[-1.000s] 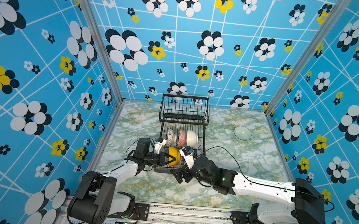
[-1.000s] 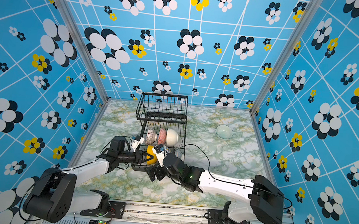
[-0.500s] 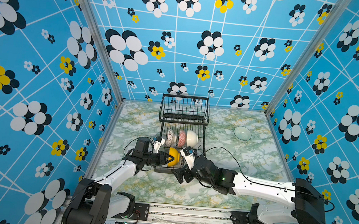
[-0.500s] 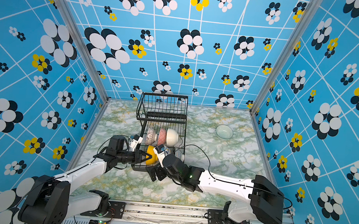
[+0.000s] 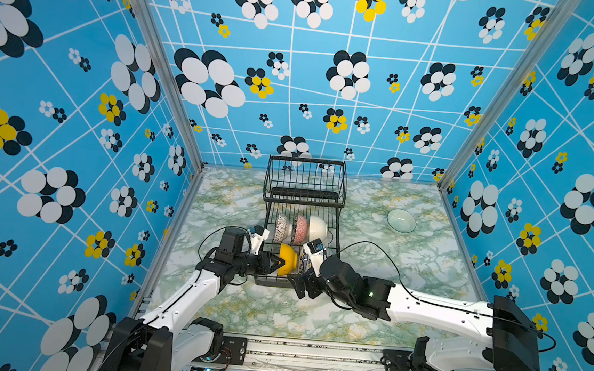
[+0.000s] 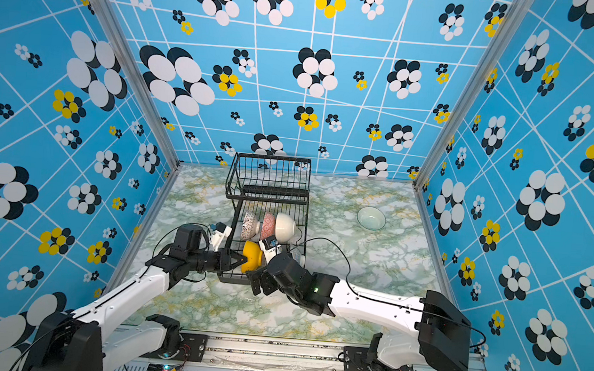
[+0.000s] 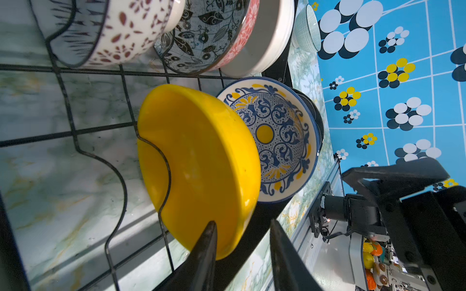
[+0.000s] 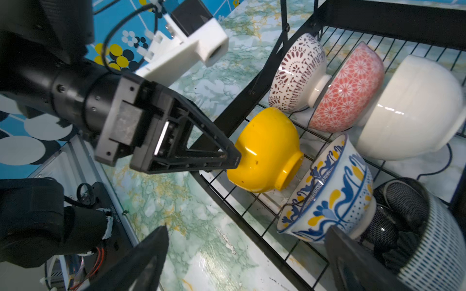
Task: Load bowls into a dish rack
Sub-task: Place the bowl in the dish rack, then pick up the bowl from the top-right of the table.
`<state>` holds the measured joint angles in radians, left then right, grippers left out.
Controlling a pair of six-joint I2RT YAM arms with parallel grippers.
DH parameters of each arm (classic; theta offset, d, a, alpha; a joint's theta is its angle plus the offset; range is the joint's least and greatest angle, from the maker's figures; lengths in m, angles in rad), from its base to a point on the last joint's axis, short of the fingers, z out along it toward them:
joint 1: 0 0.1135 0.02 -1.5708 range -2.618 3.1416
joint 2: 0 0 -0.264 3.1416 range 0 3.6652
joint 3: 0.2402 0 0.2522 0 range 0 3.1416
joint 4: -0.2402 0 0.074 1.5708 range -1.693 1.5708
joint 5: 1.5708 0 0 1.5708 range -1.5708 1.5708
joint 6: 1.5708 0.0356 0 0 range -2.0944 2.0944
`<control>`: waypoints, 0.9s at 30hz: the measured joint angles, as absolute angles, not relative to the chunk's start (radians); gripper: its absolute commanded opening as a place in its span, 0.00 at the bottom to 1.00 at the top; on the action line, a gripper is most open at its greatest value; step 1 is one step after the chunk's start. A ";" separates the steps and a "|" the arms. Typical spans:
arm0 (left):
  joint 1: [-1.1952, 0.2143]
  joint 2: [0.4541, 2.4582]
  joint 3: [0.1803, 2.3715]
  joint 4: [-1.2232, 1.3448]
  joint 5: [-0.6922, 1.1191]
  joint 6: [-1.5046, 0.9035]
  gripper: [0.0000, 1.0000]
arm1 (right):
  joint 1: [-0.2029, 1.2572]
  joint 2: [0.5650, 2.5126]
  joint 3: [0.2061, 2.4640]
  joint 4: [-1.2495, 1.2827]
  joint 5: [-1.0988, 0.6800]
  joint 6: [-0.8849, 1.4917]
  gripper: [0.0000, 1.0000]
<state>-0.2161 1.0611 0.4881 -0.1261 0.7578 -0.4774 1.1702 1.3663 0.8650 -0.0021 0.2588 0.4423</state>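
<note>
Left gripper (image 7: 242, 223) had eased its fingers apart over the last second; yellow bowl (image 7: 201, 161) hadn't shifted. It stood on edge in the front row of the dish rack (image 5: 305, 194) lower tray, with a divider wire across its mouth. Left fingers straddled its rim, parted, with a gap on one side, so not pinching. Blue-yellow patterned bowl (image 8: 327, 199) leaned just beside it, then dark dotted bowl (image 8: 428, 239). Back row: maroon-patterned bowl (image 8: 297, 75), pink-red bowl (image 8: 350, 93), cream-white bowl (image 8: 413, 108). Right gripper (image 8: 247, 229) hung spread wide and empty, near the front row. Pale green bowl (image 5: 401, 220) sat on the marble table (image 5: 427, 262), well apart from the rack.
</note>
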 measured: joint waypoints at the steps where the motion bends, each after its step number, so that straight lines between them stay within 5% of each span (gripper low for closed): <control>1: -0.216 1.053 0.490 -0.136 0.756 -0.478 0.37 | 1.168 1.366 0.871 -0.017 0.264 0.446 1.00; 22: -0.216 0.887 0.536 -0.199 0.735 -0.530 0.38 | 0.959 1.239 0.906 -0.311 0.331 0.619 0.97; 27: -0.215 0.849 0.543 -0.171 0.732 -0.544 0.50 | 0.893 1.225 0.906 -0.361 0.321 0.641 0.95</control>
